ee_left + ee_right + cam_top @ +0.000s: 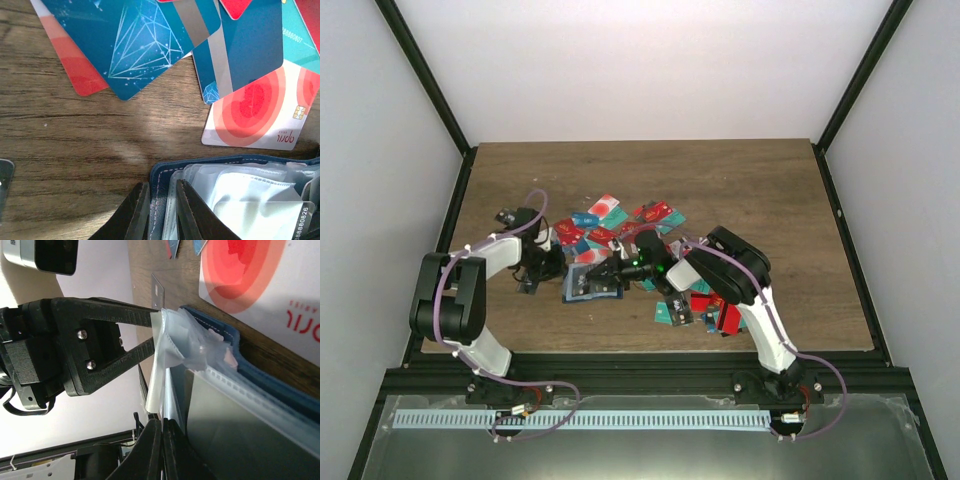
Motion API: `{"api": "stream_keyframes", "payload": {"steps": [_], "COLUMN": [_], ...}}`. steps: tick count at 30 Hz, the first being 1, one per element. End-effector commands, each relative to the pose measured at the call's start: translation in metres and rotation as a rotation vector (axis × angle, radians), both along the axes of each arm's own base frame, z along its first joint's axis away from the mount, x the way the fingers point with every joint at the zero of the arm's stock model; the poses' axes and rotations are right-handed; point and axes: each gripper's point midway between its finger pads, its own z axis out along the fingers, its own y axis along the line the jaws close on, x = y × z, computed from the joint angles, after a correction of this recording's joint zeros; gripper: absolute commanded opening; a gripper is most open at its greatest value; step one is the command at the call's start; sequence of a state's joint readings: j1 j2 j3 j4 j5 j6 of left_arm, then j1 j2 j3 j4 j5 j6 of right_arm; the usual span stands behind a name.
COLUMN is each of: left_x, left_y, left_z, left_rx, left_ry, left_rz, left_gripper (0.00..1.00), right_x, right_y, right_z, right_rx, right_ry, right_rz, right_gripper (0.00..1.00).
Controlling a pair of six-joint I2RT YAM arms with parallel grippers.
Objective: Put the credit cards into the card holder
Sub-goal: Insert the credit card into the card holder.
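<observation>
Card holder (586, 285) open on the bench (750, 190), between your two arms, at the near edge of the scattered credit cards (620, 225); more of them lie by the right arm. Your left claw (162, 185) pinches the holder's navy edge together with a clear sleeve (157, 370); your right claw (161, 422) is pressed together at that sleeve's lower edge, though you cannot tell from here whether it grips it. White card with red rings (260, 110) lies face up just beside the holder.
</observation>
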State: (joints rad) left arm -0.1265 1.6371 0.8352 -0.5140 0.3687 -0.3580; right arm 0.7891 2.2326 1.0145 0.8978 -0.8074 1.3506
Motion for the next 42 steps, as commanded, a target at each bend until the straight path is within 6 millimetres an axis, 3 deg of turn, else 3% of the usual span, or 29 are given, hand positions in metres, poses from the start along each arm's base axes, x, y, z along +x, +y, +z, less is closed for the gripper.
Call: {"api": "stream_keyframes", "payload": {"steps": [1, 10, 18, 23, 34, 37, 39, 42], "left_x": [-0.039, -0.032, -0.027, -0.023, -0.03, -0.03, -0.03, -0.027], "left_y": [-0.006, -0.008, -0.006, -0.006, -0.007, -0.004, -0.002, 0.003], "left_z": [-0.028, -0.019, -0.012, -0.009, -0.01, -0.008, -0.006, 0.005], "left_rx": [-0.028, -0.044, -0.037, -0.035, -0.045, -0.03, -0.015, 0.043], "left_ry": [0.158, 0.137, 0.11, 0.092, 0.088, 0.082, 0.079, 0.06], "left_rz": [0.012, 0.035, 0.053, 0.055, 0.057, 0.055, 0.054, 0.042], "left_gripper": [0.18, 0.18, 0.18, 0.18, 0.18, 0.18, 0.18, 0.18], "right_x": [-0.004, -0.007, 0.001, -0.006, -0.014, -0.011, -0.011, -0.011], "right_y": [0.013, 0.01, -0.004, -0.018, -0.028, -0.027, -0.027, -0.024], "right_z": [-0.018, -0.027, -0.015, -0.01, -0.012, -0.009, -0.007, -0.007], "right_rx": [-0.017, -0.166, -0.331, -0.379, -0.465, -0.492, -0.512, -0.535], "right_ry": [-0.026, -0.032, -0.069, -0.063, -0.021, -0.025, -0.017, -0.013], "right_rz": [-0.004, 0.049, 0.087, 0.112, 0.155, 0.164, 0.174, 0.19], "right_gripper": [0.06, 0.11, 0.34, 0.5, 0.61, 0.67, 0.78, 0.81]}}
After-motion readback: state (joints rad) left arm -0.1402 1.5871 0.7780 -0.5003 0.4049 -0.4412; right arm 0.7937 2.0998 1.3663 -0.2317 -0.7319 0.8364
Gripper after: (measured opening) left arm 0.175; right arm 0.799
